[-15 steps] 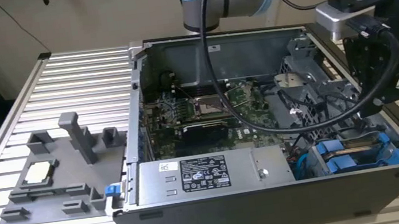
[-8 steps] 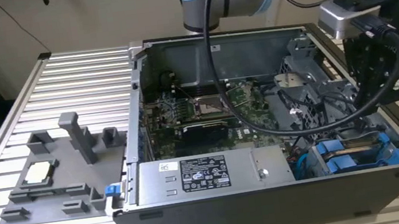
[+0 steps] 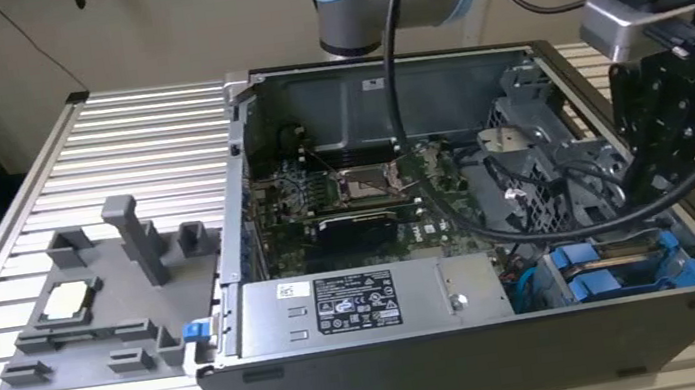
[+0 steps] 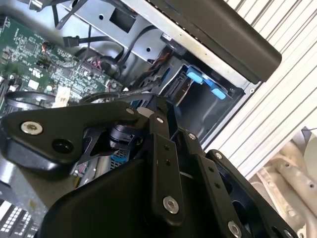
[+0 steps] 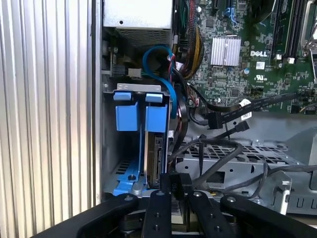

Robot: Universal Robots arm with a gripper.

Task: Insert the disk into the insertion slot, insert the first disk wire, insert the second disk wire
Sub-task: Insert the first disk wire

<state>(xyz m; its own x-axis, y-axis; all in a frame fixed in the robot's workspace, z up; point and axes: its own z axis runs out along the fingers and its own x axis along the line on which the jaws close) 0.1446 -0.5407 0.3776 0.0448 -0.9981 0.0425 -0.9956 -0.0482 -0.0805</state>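
The disk [image 5: 157,158] stands on edge in its blue carrier [image 5: 156,117] inside the insertion slot [image 5: 110,148], beside a second blue carrier [image 5: 125,115]. In the exterior view the slot [image 3: 620,270] is at the case's near right corner, below the arm's black wrist assembly [image 3: 681,95]. My gripper [image 5: 176,184] hangs just over the disk's edge with its fingertips nearly shut. They most likely pinch something. Two black wire connectors [image 5: 215,119] [image 5: 241,126] hang loose above the perforated cage. The second wrist view shows the slot's blue tabs [image 4: 195,77] beyond the gripper's links.
The grey power-supply box [image 3: 349,306] lies along the case's near wall, with the green motherboard [image 3: 361,193] behind it. A perforated metal cage [image 5: 233,153] with black cables draped over it flanks the slot. A grey fixture [image 3: 107,307] stands on the slatted table at the exterior view's left.
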